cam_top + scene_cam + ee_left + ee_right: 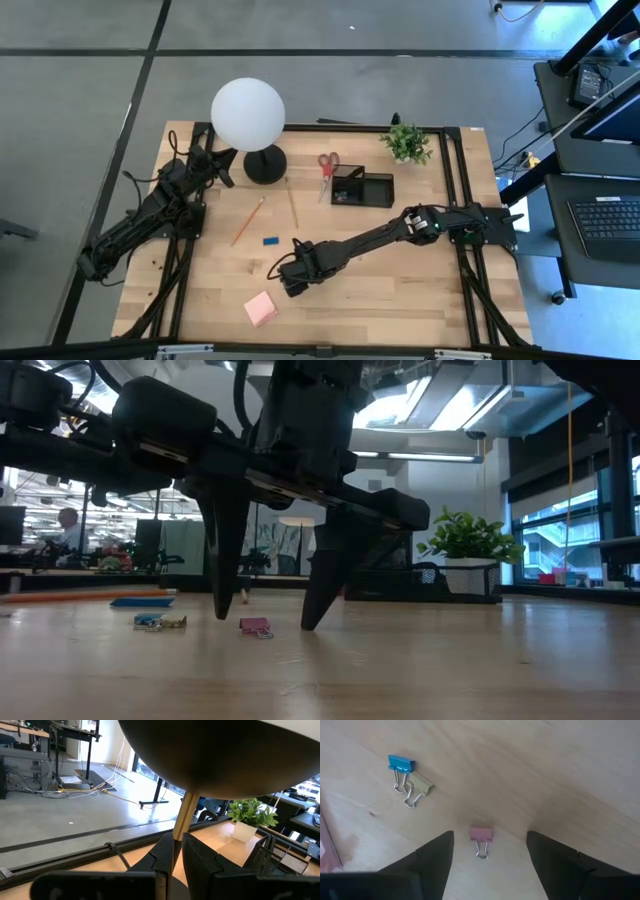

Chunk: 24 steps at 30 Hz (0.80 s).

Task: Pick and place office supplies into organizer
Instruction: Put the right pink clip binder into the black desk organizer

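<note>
- High view: the right gripper was seen low over the table, at seven o'clock from the organizer; the left gripper was parked by the lamp base.
- Low view: the right gripper's fingers were spread wide — a pink clip lay between them, ungripped.
- Left wrist view: fingers were shut, nothing held.
- Right wrist view: blue clip and yellow clip lay at ten o'clock from the pink clip.

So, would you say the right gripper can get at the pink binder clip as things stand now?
Probably yes. The right gripper stands open with a finger on either side of the pink binder clip, fingertips close to the table. Nothing lies between them; the blue clip and yellowish clip sit off to one side.
</note>
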### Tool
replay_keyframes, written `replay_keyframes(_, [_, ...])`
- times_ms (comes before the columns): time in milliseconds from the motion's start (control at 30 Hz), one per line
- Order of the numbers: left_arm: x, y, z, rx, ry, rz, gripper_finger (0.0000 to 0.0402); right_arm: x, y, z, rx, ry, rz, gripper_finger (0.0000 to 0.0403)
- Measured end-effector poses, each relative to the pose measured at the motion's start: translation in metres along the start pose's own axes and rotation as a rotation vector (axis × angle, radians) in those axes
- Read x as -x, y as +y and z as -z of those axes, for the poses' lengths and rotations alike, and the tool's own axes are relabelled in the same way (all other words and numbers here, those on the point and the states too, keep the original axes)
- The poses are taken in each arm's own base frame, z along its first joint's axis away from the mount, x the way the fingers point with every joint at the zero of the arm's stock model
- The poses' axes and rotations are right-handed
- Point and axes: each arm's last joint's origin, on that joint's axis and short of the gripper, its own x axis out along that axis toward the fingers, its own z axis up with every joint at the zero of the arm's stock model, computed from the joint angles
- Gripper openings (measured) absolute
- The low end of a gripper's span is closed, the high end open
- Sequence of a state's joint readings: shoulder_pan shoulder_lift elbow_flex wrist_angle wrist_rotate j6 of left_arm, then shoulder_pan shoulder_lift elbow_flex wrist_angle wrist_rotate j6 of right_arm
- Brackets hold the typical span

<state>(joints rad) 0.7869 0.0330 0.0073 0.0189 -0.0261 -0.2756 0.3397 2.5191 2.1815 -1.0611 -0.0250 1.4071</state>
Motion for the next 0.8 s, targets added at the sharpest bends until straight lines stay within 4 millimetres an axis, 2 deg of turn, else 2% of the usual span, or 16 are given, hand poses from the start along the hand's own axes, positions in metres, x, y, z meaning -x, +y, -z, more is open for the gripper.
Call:
replay_keyframes(367, [0.0,0.0,0.0001,0.0,0.0,0.0,0.0033,-0.0003,-0.0018,0.0004,0.005,-0.001,0.018,0.0196])
replay_keyframes(800, [0.0,0.0,0.0,0.0,0.0,0.0,0.0033,-0.0004,-0.002,0.0004,0.003,-0.001,0.021,0.0162])
